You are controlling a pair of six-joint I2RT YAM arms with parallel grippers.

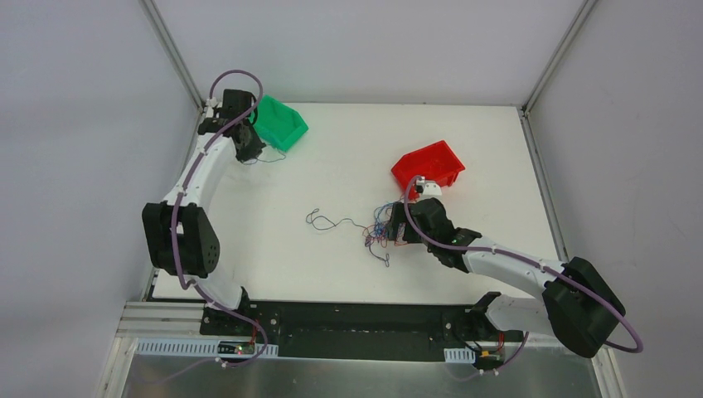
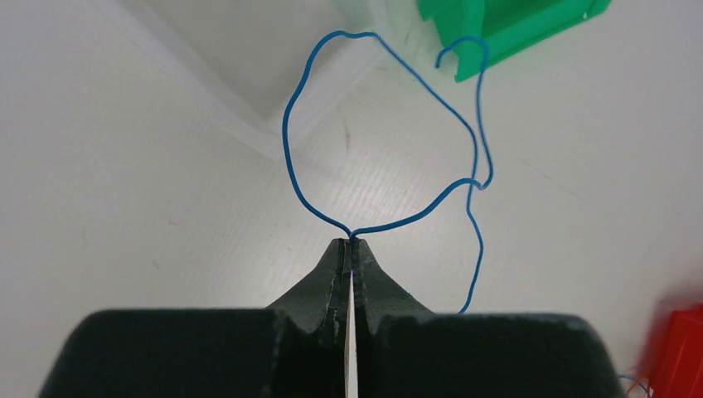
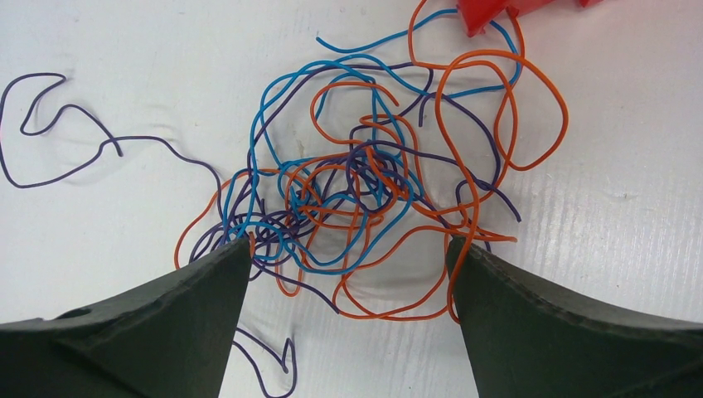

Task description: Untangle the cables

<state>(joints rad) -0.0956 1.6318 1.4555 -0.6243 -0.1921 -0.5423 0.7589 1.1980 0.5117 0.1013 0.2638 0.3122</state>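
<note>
**Thin wires: likely light, springy, snag-prone**

My L hand (image 2: 351,240), pressed together, pinches one blue wire (image 2: 285,141) by the green bin (image 2: 514,25). R hand (image 3: 348,246) is spread over the cables (image 3: 356,182), tangled on the desk (image 3: 124,215). I'd grab an outer orange loop (image 3: 566,124).

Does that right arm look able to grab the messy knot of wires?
Probably yes: the right gripper is open directly over the tangle, a finger on each side, nothing between.

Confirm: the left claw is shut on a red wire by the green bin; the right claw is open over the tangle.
Wrong colour: the left wrist view shows the left claw shut on a blue wire by the green bin. The right claw is open over the tangle.
</note>
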